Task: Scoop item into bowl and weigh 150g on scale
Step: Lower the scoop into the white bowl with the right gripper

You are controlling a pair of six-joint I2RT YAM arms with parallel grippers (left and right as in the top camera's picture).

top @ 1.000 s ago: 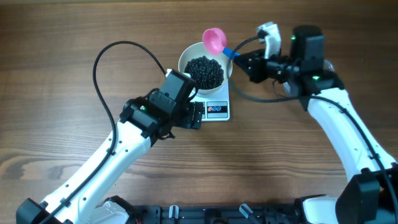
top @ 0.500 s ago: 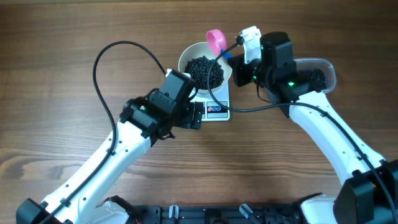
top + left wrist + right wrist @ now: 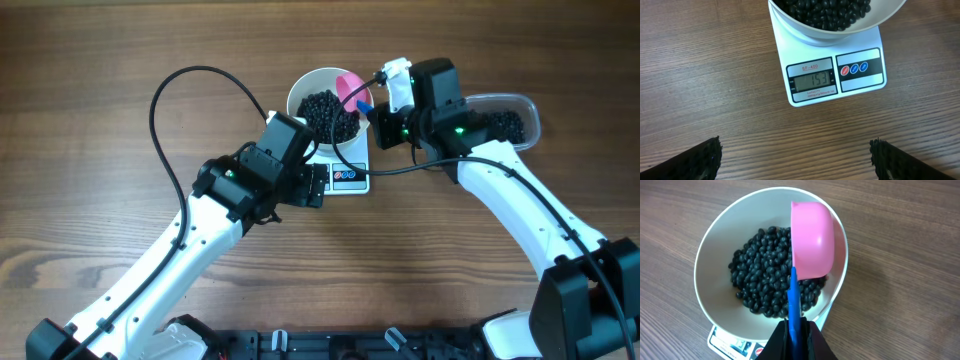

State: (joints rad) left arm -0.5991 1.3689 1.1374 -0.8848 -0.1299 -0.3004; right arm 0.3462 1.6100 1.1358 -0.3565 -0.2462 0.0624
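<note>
Filling much of the white bowl (image 3: pixel 705 275), the black beans (image 3: pixel 765 275) lie in a dark heap that leaves the inner wall bare along the bowl's far and left sides. The bowl sits on the white scale (image 3: pixel 782 50), covering its far part. The near strip sticks out, with the grey display (image 3: pixel 811 80) reading 153 and the red and blue buttons (image 3: pixel 854 68) just beside it. The scale stands toward the far edge of the table (image 3: pixel 100 60), roughly midway between its left and right edges.

Over the right side of the bowl hangs a pink scoop (image 3: pixel 812 240), tipped so that its rounded back faces my right wrist camera. Whether it touches the beans I cannot tell. My right end effector (image 3: pixel 794 330) is closed tight on its thin blue handle (image 3: pixel 792 297), at the bowl's right rim.

My left end effector (image 3: pixel 797 160) holds nothing. Its fingers are spread fully wide above bare wood just on the near side of the scale, with the display straight ahead of it.

A clear plastic tub (image 3: pixel 505 125) with more beans in it lies to the right of the scale, toward the table's right edge and partly hidden under my right arm.
</note>
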